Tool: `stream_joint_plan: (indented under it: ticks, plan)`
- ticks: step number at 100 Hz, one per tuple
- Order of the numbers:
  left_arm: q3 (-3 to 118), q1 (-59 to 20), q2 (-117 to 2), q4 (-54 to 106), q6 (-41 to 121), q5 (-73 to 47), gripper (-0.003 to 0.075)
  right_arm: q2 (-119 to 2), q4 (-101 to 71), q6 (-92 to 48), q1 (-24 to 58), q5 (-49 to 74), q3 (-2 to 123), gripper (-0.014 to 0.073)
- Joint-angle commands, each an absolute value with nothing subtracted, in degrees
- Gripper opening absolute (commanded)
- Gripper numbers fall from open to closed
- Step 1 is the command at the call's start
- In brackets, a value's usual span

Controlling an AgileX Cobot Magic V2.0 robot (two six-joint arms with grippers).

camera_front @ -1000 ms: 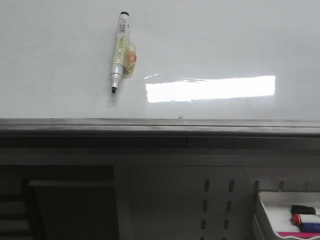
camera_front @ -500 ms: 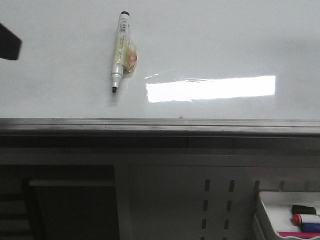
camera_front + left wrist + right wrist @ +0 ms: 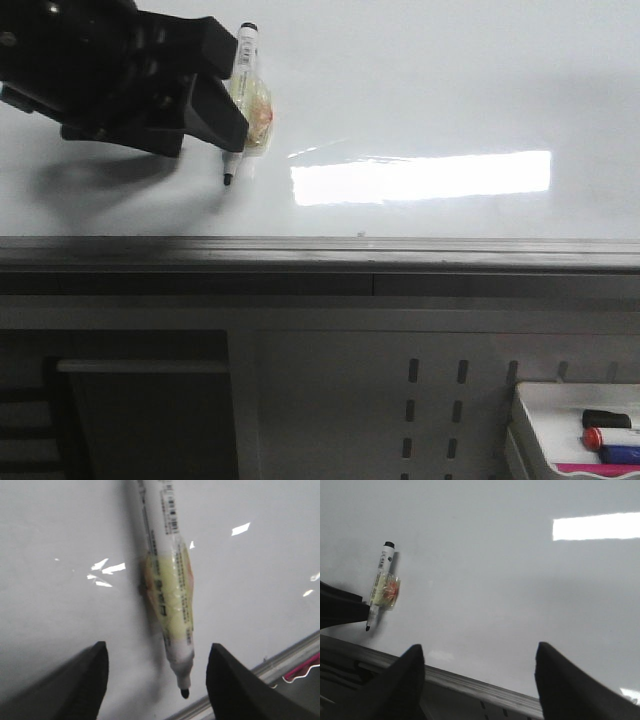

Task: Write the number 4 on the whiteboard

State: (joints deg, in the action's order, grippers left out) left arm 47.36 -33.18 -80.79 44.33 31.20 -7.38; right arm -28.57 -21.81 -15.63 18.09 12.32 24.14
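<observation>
The left gripper (image 3: pixel 215 118) has come into the front view from the left edge within the last second; half a second ago only a dark corner of it showed, and before that the board stood alone. It now sits over the marker (image 3: pixel 240 100), its dark body covering the left side of the pen's barrel. In the left wrist view the two fingers stand wide apart, one on each side of the marker (image 3: pixel 167 587) near its tip, with no contact visible. This reads as the approach to a pick-up, the first step of the job. No stroke of the number 4 is on the whiteboard (image 3: pixel 450 80) yet, so the writing is wholly outstanding. The marker is unmoved: it lies toward the left part of the board, above the near edge, black tip pointing toward that edge and black end cap away from it. It is a slim white cylinder with printed text and a barcode, wrapped at mid-length in a glossy yellowish bulge with a red patch; whether that is tape, a magnet pad or a sleeve cannot be told from these views. The board is smooth, glossy white and throws back a bright rectangle of ceiling light; a dull grey metal frame (image 3: pixel 320 250) runs along its near edge. The right gripper (image 3: pixel 477 680) hangs well apart from the marker, fingers spread wide and holding nothing.
</observation>
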Motion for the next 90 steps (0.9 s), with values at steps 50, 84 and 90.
stream_joint_plan:
  ticks: [50, 84, 90]
  plan:
    - [50.92, -33.63, -83.52, 46.99, 32.37, -5.35, -0.0020, -29.40, -21.63, -16.15, 18.26, 8.57, 26.32, 0.0426]
    - [50.92, -34.65, -73.15, 22.67, 40.20, -26.49, -0.0020, -33.37, -21.63, -26.25, 28.62, 12.66, 26.32, 0.0392]
    - [50.81, -34.64, -71.58, 23.20, 47.90, -32.38, -0.0020, -34.37, -21.63, -28.27, 31.55, 12.24, 26.32, 0.0392]
